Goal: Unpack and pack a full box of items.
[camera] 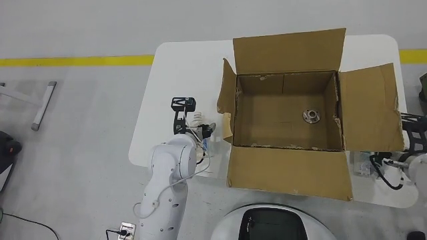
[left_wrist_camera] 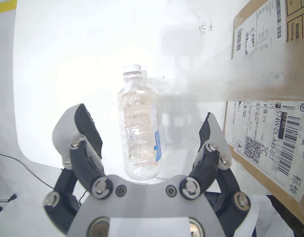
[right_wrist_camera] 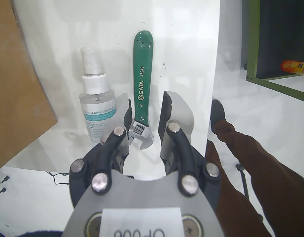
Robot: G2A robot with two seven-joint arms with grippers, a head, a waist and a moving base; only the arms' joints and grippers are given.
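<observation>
Cardboard box open at the middle of the tabletop, flaps spread, a small round metal part inside. White barcode labels are borne on its outer wall. Toward the left edge, a clear bottle with a blue label is straddled, untouched, by the left gripper, fingers wide apart. Near the right edge, the right gripper is held parted around a green-handled wrench with white print. A teal-labelled spray bottle is seen just beside.

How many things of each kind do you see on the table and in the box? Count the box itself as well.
bottles: 2 (clear water bottle, spray bottle)
wrench: 1
round metal part, inside the box: 1
cardboard box: 1
Total: 5
</observation>
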